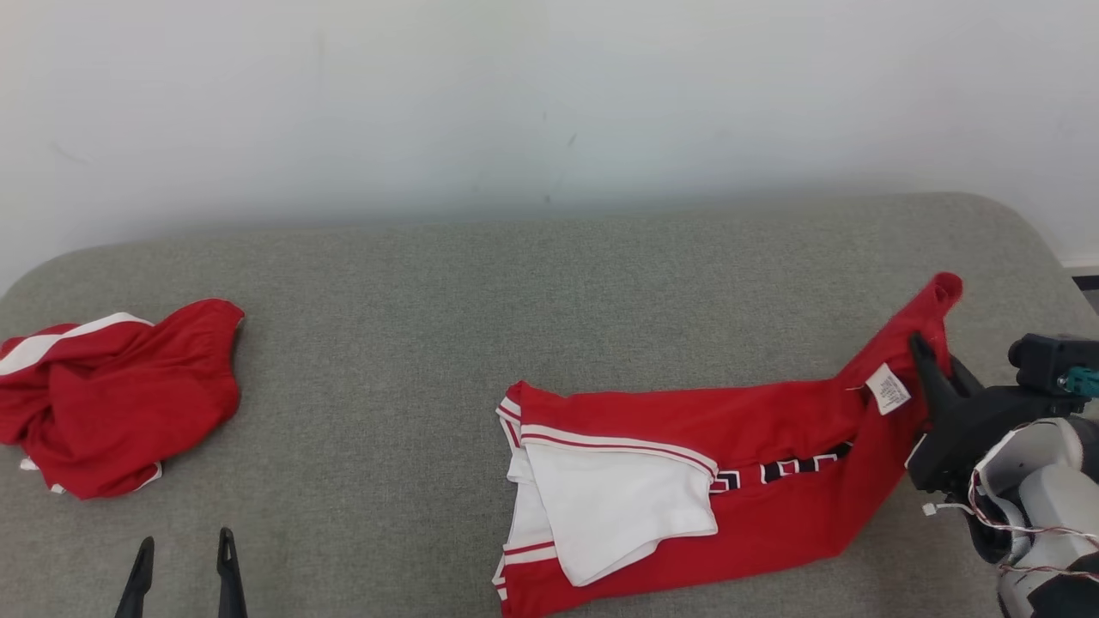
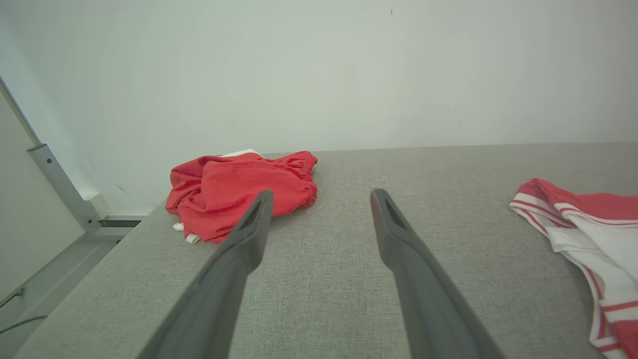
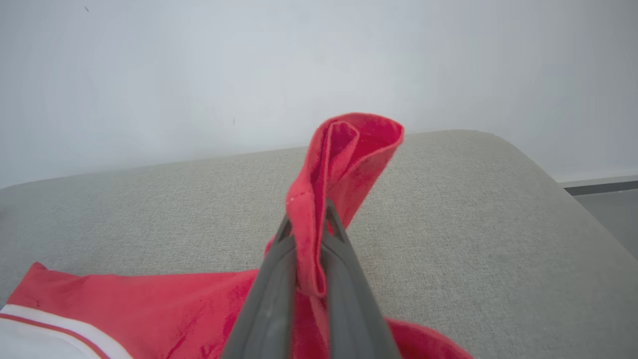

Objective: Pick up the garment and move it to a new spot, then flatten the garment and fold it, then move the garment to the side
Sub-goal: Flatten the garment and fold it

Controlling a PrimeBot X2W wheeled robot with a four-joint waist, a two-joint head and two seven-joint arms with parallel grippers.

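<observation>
The garment [image 1: 773,421] is bright red, with a plain white panel [image 1: 618,506] edged in thin red-and-white stripes and a band [image 1: 777,469] of black blocks outlined in white (letters or numerals, too little shows to tell). Its small label [image 1: 889,389] is white with faint print. The crumpled garment [image 1: 120,403] is the same red, crossed by a broad white stripe. The cushion [image 1: 515,292] is a flecked grey-green weave and the wall [image 1: 549,103] a pale off-white. The left gripper [image 2: 321,194] and the right gripper [image 3: 307,227] both have dark grey fingers.
</observation>
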